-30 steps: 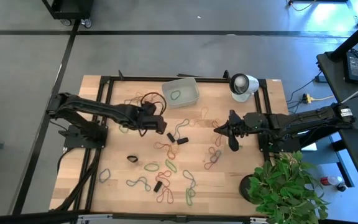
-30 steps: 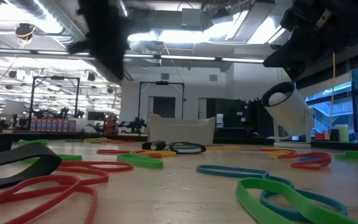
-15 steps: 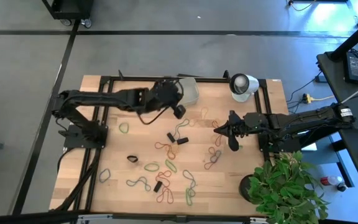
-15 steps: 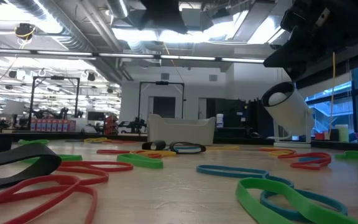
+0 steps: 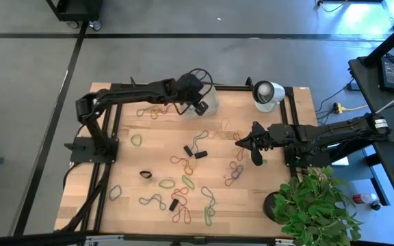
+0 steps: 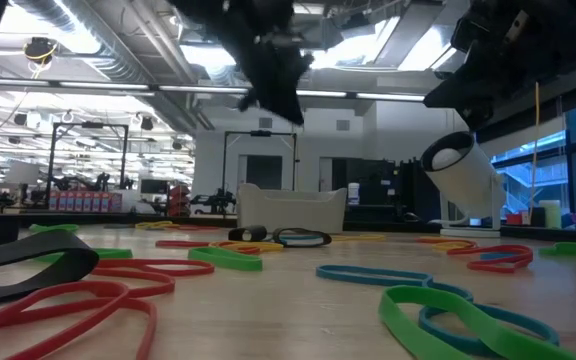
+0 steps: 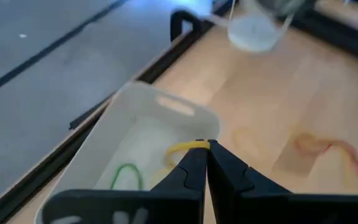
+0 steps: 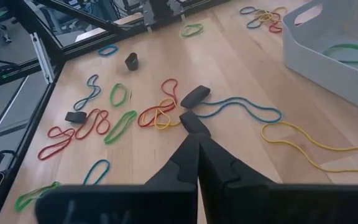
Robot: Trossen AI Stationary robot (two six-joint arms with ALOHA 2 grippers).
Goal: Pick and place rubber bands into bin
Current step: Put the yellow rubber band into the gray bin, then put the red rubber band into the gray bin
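While above translucent round-cornered bin (image 7: 160, 124) — left gripper (image 7: 205, 144) pinches thin yellow band (image 7: 182, 148); right gripper (image 8: 194, 127) closed.

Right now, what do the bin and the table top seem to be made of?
The bin looks like thin translucent plastic with a matte, milky finish. The table top looks like pale wood, with plank seams and grain visible, probably lightly sealed.
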